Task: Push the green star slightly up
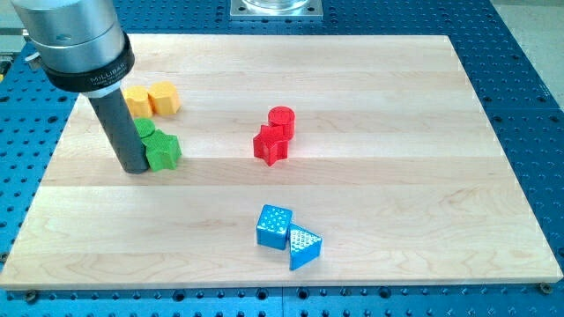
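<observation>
Now you see my tip [137, 169] touching the green star-shaped block [163, 151], on its left.
Count two green, two yellow, two red, two blue blocks; the bare rod grasps nothing.

**Barely any readable text here**

Only lettering spotted: tiny white print on the black band [88, 77] around the grey arm housing [70, 26], upper left of the frame. Looks something like "MILLIBAR", but way too small and blurry to swear by. No legible labels, numbers or signs on blocks or board.
</observation>
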`<action>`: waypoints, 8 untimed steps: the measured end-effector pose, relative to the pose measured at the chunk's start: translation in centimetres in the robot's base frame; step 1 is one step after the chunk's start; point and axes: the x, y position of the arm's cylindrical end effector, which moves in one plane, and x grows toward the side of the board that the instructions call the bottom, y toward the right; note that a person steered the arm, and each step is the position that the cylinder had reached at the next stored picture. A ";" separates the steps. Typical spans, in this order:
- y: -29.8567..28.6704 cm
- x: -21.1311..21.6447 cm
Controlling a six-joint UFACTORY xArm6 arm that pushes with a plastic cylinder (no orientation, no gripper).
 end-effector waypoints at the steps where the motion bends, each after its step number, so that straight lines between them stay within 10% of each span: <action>1: 0.0 3.1; 3: 1.6 7.6; 8: 4.7 -1.9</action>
